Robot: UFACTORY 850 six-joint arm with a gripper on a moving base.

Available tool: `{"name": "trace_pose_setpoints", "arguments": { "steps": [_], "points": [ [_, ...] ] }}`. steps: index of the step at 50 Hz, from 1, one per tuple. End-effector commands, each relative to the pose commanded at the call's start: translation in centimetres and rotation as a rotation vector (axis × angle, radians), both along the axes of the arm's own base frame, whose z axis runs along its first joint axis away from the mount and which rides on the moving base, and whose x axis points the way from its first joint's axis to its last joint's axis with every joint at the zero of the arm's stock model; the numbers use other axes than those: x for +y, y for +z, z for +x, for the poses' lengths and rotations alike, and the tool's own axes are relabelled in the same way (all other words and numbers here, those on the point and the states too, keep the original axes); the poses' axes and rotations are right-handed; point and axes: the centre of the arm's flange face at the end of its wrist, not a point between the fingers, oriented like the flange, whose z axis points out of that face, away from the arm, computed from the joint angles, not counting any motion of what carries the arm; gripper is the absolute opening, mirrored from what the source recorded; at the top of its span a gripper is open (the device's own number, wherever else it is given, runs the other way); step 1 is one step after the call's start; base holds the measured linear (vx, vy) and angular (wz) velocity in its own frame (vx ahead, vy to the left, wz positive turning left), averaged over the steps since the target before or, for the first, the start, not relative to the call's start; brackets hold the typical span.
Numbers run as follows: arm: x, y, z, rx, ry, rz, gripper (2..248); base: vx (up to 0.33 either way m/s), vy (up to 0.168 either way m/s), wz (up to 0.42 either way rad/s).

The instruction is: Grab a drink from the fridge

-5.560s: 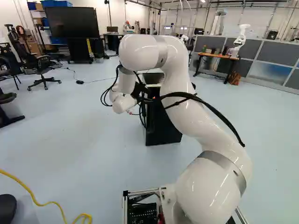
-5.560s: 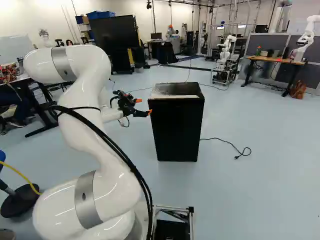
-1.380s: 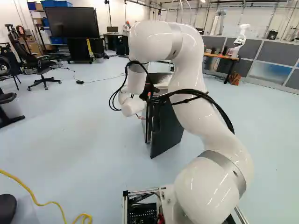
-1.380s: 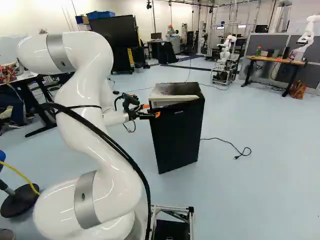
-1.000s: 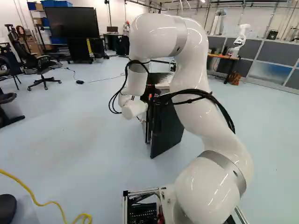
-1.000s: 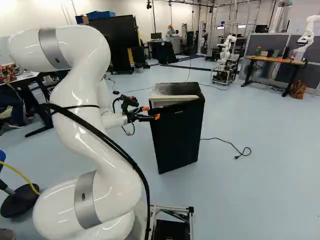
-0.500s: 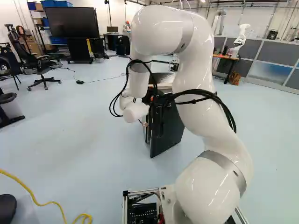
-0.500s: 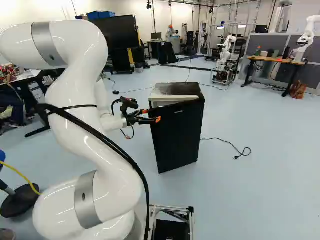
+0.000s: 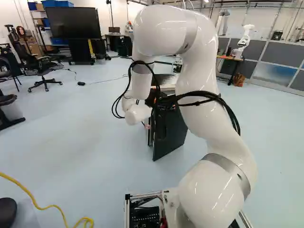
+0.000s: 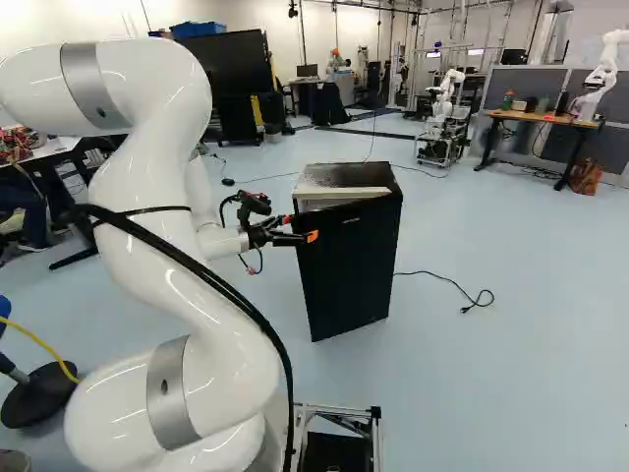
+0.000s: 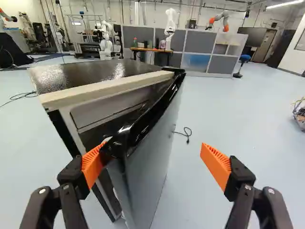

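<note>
My gripper [image 10: 300,228] is at the free edge of the door on the black fridge [image 10: 344,178]. In the wrist view the gripper [image 11: 153,152] stands wide open. One orange pad [image 11: 91,164] is on the inner side of the door's edge, close against its upper corner; the other pad [image 11: 215,164] stands well clear of the outer face. The fridge door [image 11: 151,167] is ajar, with a narrow gap between it and the pale front frame [image 11: 102,88]. Little of the inside shows through the gap, and no drink can be made out.
A black power cord [image 10: 447,282] lies on the floor beside the fridge. Farther back stand a wooden desk [image 10: 531,116], another robot [image 10: 444,93] and grey partitions [image 11: 202,43]. A yellow cable [image 9: 38,202] lies near the base, and an office chair [image 9: 42,71] stands farther off.
The fridge door, closed in the oldest pictures, now stands ajar. Over the last second my arm and gripper have hardly moved. The base has stayed put.
</note>
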Motion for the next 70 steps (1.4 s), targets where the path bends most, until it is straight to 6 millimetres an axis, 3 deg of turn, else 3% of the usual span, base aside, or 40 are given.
{"name": "trace_pose_setpoints", "arguments": {
  "steps": [34,70],
  "points": [
    [-1.8,0.1,-4.0,0.044,-0.065,-0.016,247,0.000,0.000,0.000],
    [-5.2,0.2,-8.6,0.096,-0.175,-0.041,247,0.000,0.000,0.000]
  ]
}}
